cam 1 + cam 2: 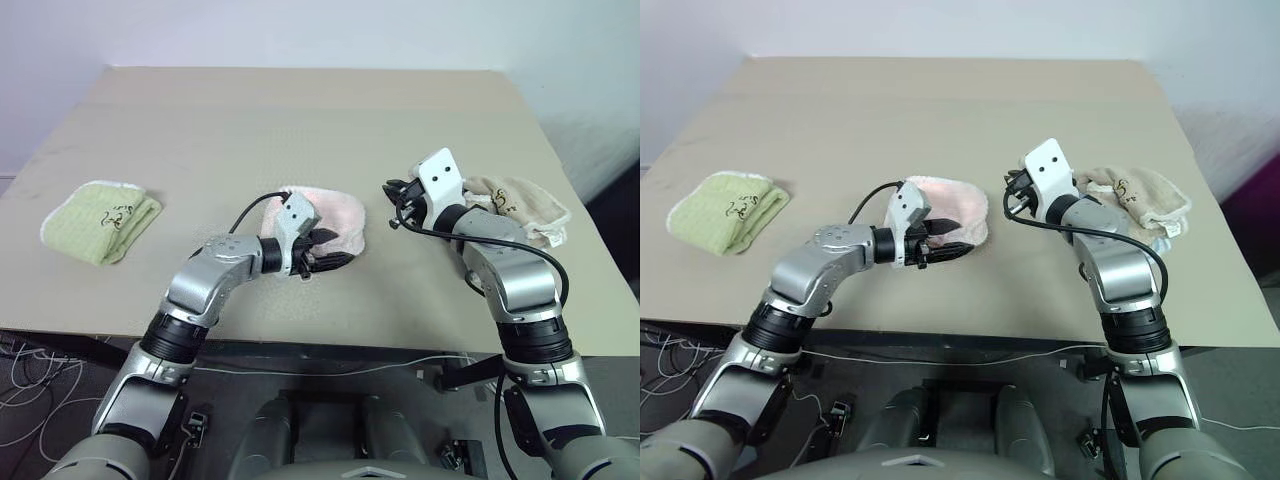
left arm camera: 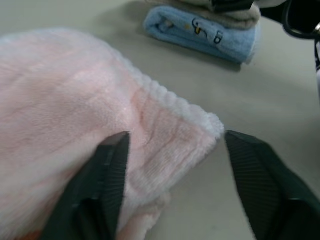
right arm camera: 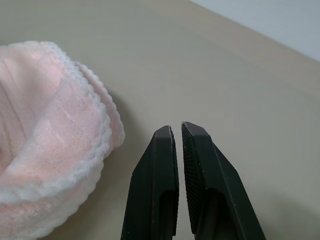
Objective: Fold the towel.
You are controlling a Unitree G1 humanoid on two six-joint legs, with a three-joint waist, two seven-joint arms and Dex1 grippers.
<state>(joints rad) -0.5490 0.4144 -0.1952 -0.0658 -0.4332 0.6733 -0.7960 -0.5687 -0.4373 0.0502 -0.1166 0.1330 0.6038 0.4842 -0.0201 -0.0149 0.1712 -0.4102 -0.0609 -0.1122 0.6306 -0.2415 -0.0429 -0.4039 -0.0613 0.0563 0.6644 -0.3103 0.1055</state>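
Note:
The pale pink towel [image 1: 335, 212] lies folded into a small bundle at the middle of the table, its whitish scalloped hem [image 2: 170, 97] facing the right side. My left gripper [image 1: 332, 250] is at the towel's near edge and stands open. One finger [image 2: 107, 170] rests on the pink pile and the other finger [image 2: 255, 170] sits off the cloth beside the towel's corner. My right gripper [image 1: 392, 188] hovers just right of the towel [image 3: 45, 140], shut with nothing between its fingers [image 3: 160, 175].
A folded light green towel [image 1: 102, 220] lies at the table's left. A beige towel [image 1: 520, 205] sits at the right behind my right wrist, with a folded blue towel [image 2: 200, 30] under it. The table's front edge [image 1: 330, 340] runs just below my arms.

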